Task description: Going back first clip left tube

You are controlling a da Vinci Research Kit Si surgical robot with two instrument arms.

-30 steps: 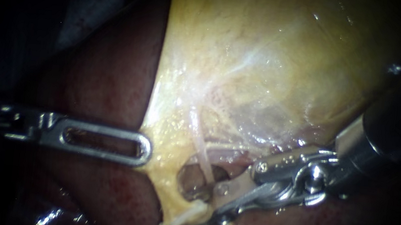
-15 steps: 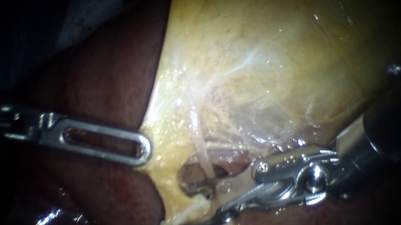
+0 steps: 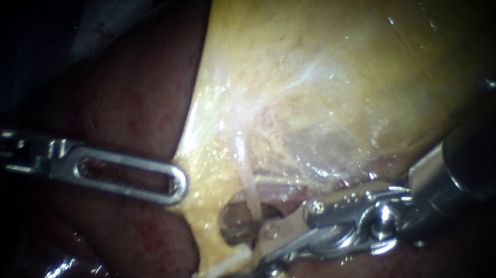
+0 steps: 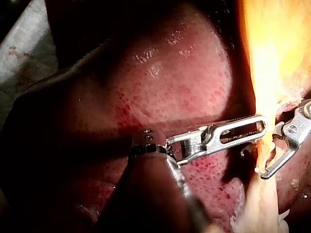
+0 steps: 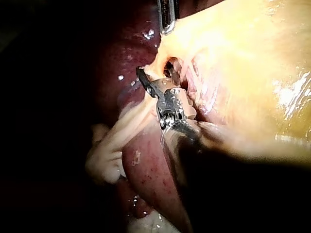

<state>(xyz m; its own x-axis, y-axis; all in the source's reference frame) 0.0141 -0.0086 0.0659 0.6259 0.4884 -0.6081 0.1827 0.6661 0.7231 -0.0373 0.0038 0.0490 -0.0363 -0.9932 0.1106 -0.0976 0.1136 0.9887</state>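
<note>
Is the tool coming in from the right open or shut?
Open. The right tool shows a gap between its upper and lower jaws in the endoscope view.

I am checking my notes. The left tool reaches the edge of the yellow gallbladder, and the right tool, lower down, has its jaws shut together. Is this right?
Not quite. The right tool has its jaws open; the endoscope view shows a clear gap between them. The rest holds: the left tool reaches the edge of the gallbladder.
</note>
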